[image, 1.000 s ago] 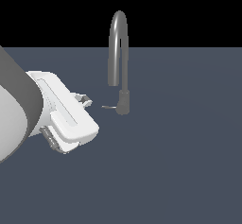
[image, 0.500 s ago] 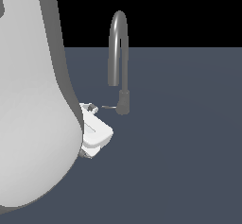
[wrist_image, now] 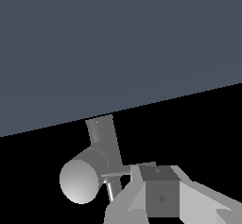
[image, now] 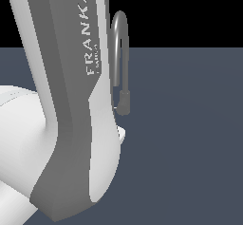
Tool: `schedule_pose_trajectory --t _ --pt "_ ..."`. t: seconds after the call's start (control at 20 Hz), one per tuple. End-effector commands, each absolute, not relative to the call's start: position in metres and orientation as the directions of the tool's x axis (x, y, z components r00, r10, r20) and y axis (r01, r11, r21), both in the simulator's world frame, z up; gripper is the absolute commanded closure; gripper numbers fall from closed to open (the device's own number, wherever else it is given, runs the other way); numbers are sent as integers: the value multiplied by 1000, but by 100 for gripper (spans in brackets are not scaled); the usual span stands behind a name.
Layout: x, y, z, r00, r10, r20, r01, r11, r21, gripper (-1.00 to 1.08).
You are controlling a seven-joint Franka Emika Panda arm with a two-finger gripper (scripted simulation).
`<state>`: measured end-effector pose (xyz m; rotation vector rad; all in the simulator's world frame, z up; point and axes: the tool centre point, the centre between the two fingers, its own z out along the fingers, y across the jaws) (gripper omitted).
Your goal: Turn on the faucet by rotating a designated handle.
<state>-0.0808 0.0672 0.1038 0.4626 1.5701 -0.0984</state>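
Observation:
The faucet [image: 120, 39] is a slim grey gooseneck with a short thick base [image: 125, 102]. My white arm [image: 71, 124] covers the exterior view's left half and hides the gripper there. Only a sliver of the handle [image: 115, 108] shows beside the base. In the wrist view the base [wrist_image: 87, 178] is close. The thin handle rod [wrist_image: 116, 173] runs from it to my gripper [wrist_image: 144, 171]. The fingers [wrist_image: 160, 194] form one mass with no gap, and their tips are at the rod's end. Nothing is clamped between them.
The faucet stands on a flat dark blue-grey surface [image: 190, 138] under a black background. My arm's large link fills the near left of the exterior view.
My arm has swung across the exterior view and now covers the gripper and most of the handle. The gripper moved toward the faucet base. The faucet has not visibly moved.

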Motion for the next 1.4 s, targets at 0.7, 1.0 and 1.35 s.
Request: schedule_pose_trajectory --t 0.7,1.0,1.35 --pt "-56 44 74 0 30 -1000 174 984 30 108" --pt "-52 41 71 0 4 -1000 151 989 4 108" --pt "-51 40 70 0 2 -1000 149 989 2 108"
